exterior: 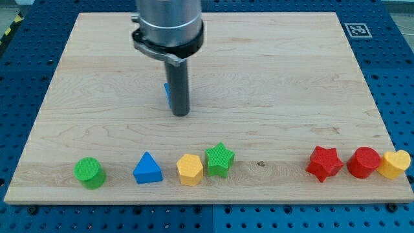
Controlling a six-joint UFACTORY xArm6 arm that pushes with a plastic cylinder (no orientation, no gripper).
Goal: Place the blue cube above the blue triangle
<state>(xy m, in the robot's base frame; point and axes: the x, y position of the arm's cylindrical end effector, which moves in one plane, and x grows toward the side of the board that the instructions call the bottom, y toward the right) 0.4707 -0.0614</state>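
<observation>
The blue cube [167, 94] is mostly hidden behind the dark rod; only a thin blue sliver shows at the rod's left edge. My tip [180, 114] rests on the board right next to the cube, in front of it and slightly to the view's right. The blue triangle [148, 169] lies near the view's bottom edge, below and a little left of the cube.
Along the view's bottom stand a green cylinder [88, 172], a yellow hexagon [189, 169], a green star [219, 159], a red star [323, 163], a red cylinder [363, 162] and a yellow heart [395, 164]. The wooden board [272, 84] lies on a blue perforated table.
</observation>
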